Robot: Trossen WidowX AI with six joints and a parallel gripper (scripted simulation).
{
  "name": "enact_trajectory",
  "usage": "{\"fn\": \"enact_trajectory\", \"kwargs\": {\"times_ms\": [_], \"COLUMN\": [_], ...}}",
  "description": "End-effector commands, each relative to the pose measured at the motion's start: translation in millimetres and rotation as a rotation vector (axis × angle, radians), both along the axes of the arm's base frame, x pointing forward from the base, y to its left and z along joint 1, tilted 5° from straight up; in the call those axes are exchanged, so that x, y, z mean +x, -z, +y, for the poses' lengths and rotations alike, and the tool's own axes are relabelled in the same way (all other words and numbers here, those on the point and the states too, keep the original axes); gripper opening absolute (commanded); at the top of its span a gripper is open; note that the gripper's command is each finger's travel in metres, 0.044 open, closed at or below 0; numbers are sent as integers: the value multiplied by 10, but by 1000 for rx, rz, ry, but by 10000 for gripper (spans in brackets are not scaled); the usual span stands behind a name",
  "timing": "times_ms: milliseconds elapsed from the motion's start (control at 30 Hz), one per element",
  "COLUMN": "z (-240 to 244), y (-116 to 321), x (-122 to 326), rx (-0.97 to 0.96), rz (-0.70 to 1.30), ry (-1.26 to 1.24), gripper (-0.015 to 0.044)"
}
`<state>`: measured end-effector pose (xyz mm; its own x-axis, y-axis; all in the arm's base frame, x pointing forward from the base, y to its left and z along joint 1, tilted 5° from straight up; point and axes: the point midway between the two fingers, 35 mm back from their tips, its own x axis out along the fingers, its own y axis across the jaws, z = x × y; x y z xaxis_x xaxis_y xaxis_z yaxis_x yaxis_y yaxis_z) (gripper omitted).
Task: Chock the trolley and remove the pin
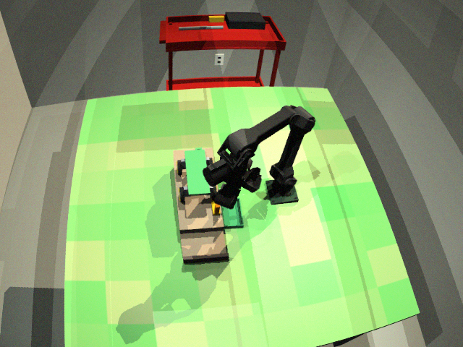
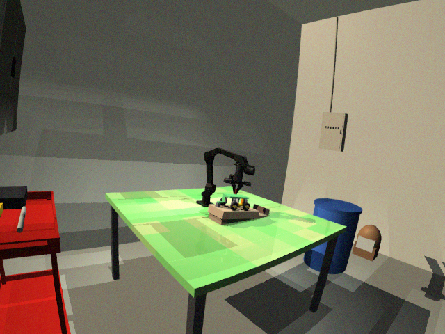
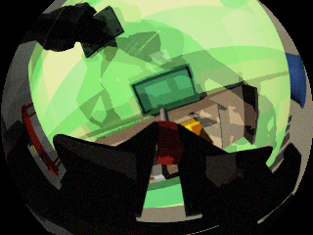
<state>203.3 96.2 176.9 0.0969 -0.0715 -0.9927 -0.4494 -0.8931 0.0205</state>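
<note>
My gripper (image 2: 236, 191) (image 3: 166, 127) is shut on the red-headed stop pin (image 3: 168, 149), whose grey shank points out beyond the fingers. They are above the ramp area beside the trolley. The trolley (image 1: 197, 173) (image 2: 236, 196), with a green top and dark wheels, stands on the upper part of the wooden ramp (image 1: 203, 225) (image 2: 238, 214). The yellow chock (image 1: 215, 209) (image 3: 197, 128) sits on the ramp just downhill of the trolley's right-hand wheel in the top view; the arm partly hides their contact. The green tray (image 1: 232, 215) (image 3: 166, 90) lies beside the ramp, with no pin visible in it.
The arm's base (image 1: 282, 194) stands on the table to the right of the tray in the top view. The ramp's raised end lip (image 1: 205, 258) is at its low end. A red cart (image 1: 224, 45) stands beyond the table, and a blue barrel (image 2: 332, 237) stands on the floor.
</note>
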Motion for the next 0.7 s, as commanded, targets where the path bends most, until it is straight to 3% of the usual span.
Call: {"fn": "enact_trajectory", "kwargs": {"times_ms": [0, 300, 667], "z": [-11, -25, -27], "y": [-17, -25, 42], "x": [-2, 4, -27], "rx": [17, 40, 44], "rz": [0, 6, 8], "ry": [-104, -370, -414], "gripper": [0, 0, 0]}}
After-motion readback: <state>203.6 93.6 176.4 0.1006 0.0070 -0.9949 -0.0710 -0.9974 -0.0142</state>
